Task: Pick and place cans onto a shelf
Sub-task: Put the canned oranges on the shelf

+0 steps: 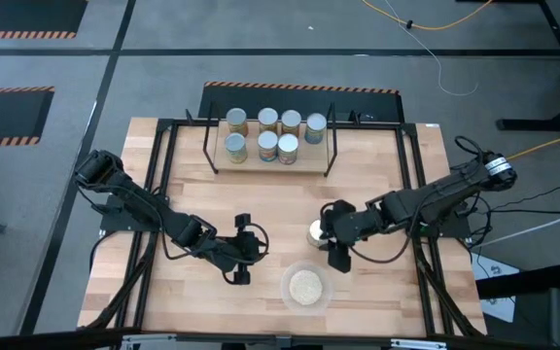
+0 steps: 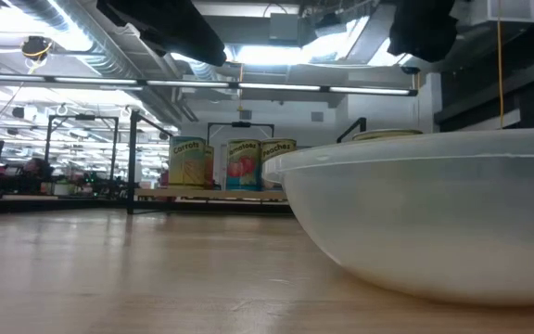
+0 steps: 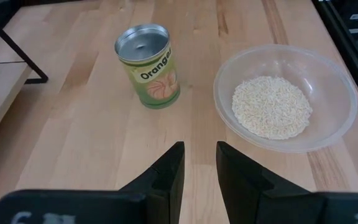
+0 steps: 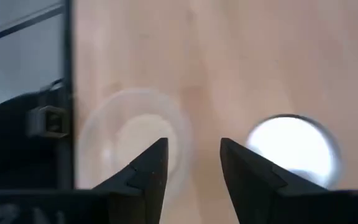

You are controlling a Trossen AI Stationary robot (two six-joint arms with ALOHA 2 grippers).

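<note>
1. Standing loose on the table, a small yellow-green tin labelled "Orange" with a shiny silver top point(image 3: 148, 65) was seen just beside the right gripper point(image 1: 333, 239), off to one side of its parted fingers point(image 4: 146, 171) and not between them; nothing was held.
2. Seven other small label-wrapped tins point(image 1: 270, 135) were already set on the low light-wood shelf in a thin black frame point(image 1: 311, 160), well apart from both grippers.
3. A knock was judged the main risk: the loose tin could be tipped or rolled if it were brushed by a finger during the next approach.
4. The clear plastic bowl of pale grains point(image 1: 305, 286), lying near the right fingers, could be nudged or spilled by a low sweep.
5. The left gripper point(image 1: 241, 249) was seen with a narrow gap between its fingers and nothing between them, the tin lying ahead of its tips.
6. In the low view the loose tin was almost wholly hidden behind the bowl wall, and in the right wrist view it was blurred.
</note>
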